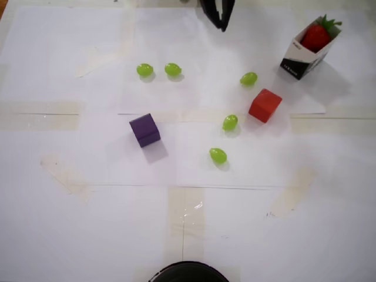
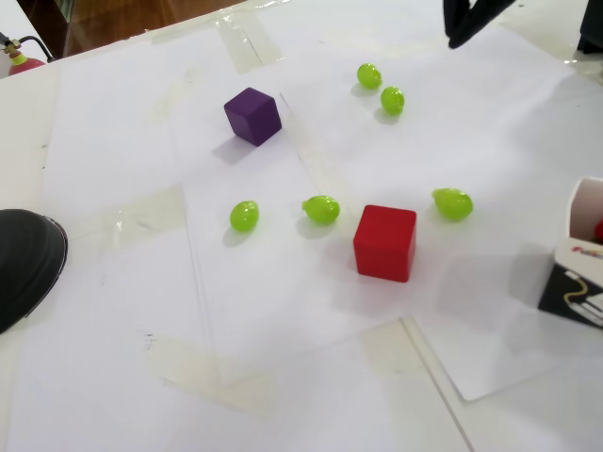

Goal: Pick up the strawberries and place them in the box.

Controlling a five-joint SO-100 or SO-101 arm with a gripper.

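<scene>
Your hand [image 1: 222,24] is hanging at the top edge of the overhead view, over the white-papered bench [image 1: 188,223], w/ its dark fingers nearly together and nothing showing between them; whether they are fully closed, you cannot tell. In the fixed view the hand [image 2: 455,40] is showing only as dark tips at the upper right.

The box [image 1: 305,56] is standing at the upper right of the overhead view, well apart from the hand, tilted and open at the top. A strawberry [image 1: 317,36] is sitting inside it, red body and green stem poking out above the rim. You are seeing only one strawberry clearly; a second cannot be made out. In the fixed view the box [image 2: 575,273] is cut off by the right edge, w/ a sliver of red just inside.

A red cube [image 1: 265,105] is resting near the box, a purple cube [image 1: 144,130] farther left. Five green grapes are lying scattered on the bench: two side by side at upper left [image 1: 145,70], one just above the red cube [image 1: 248,78], and two between the cubes [image 1: 230,122].
</scene>
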